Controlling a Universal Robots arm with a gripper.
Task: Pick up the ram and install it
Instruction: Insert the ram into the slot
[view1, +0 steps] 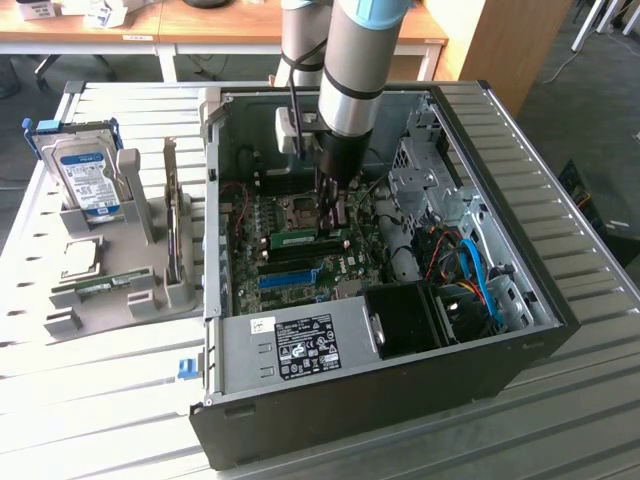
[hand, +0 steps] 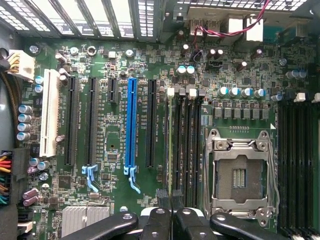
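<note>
The ram (view1: 300, 239) is a thin green stick standing on edge over the black memory slots of the motherboard (view1: 300, 268), inside the open computer case. In the wrist view the ram (hand: 169, 145) shows edge-on, as a narrow strip between the slots and the long black card slots. My gripper (view1: 332, 222) reaches straight down into the case and is shut on the ram's top edge, the black fingers (hand: 159, 220) meeting over the strip. I cannot tell whether the stick sits fully in its slot.
The CPU socket (hand: 240, 175) lies right beside the memory slots, and a blue card slot (hand: 132, 125) on the other side. Cables and the drive cage (view1: 430, 180) crowd the case's right side. A grey tray (view1: 150, 290) holds a hard drive (view1: 88, 175) and another green stick (view1: 100, 288).
</note>
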